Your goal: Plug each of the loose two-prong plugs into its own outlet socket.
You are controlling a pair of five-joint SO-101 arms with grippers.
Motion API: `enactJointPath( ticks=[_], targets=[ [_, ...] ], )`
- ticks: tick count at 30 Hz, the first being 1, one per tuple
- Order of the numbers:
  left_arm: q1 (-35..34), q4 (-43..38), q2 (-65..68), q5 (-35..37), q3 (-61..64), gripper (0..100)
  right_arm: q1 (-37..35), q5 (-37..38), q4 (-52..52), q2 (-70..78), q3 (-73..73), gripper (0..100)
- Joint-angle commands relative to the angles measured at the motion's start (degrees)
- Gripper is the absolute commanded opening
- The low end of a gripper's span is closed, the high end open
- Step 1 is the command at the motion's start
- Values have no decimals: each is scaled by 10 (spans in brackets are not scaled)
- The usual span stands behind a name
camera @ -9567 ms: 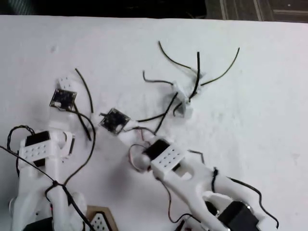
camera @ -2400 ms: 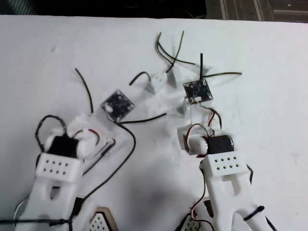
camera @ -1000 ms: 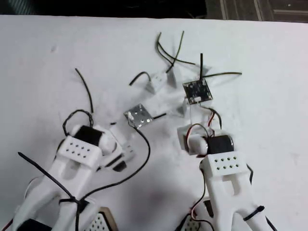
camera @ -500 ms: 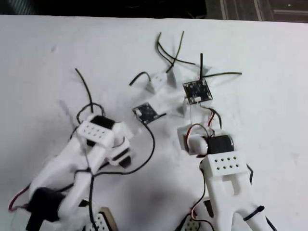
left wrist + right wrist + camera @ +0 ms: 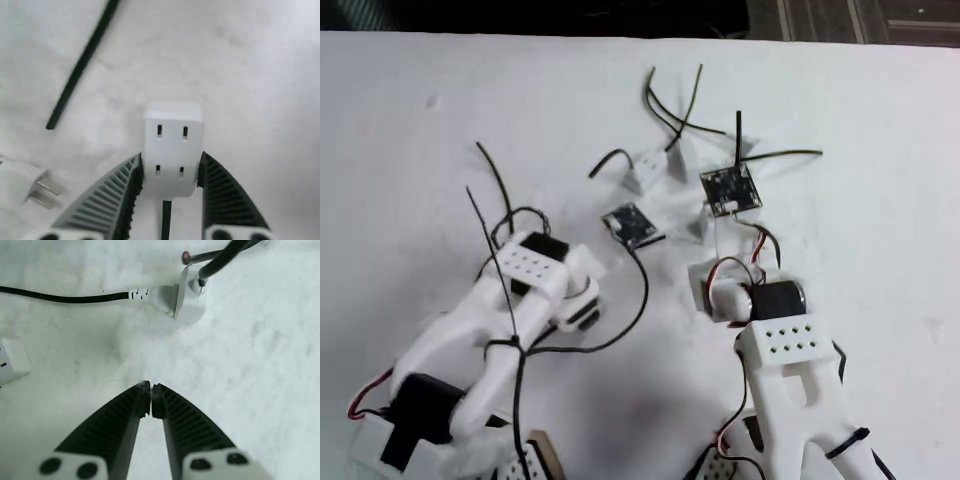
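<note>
The left gripper (image 5: 170, 166) clasps an outlet socket (image 5: 173, 131) near the middle of the desk (image 5: 880, 150), the right gripper (image 5: 150, 399) is pinched shut on nothing, and next the prongs of the nearby loose plug (image 5: 29, 186) probably need lining up with its slots.

looks like a robotics lab: white-covered table (image 5: 880, 150), two wired robot arms (image 5: 490, 320), dark floor (image 5: 820, 15) behind.

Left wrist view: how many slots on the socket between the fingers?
4 on the socket: two slots toward its free end, two between the fingers. None seem hidden.
</note>
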Motion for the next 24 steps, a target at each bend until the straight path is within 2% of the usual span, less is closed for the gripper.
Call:
enactJointPath(
  ticks=[1,7,12,20,24],
  targets=[
    [6,-13,-1,25,-33,168,6,4,-6,-13,-2,18],
    [6,-37,-4,32,-30,174,6,4,-6,-13,-2,18],
    [-14,22,-7,34,-60,241,5,4,-7,-13,-2,18],
    [-84,137,-11,32,-172,245,5,4,-7,-12,-2,18],
    [-124,170,-97,33,-164,244,0,4,-4,-12,-2,19]
  ],
)
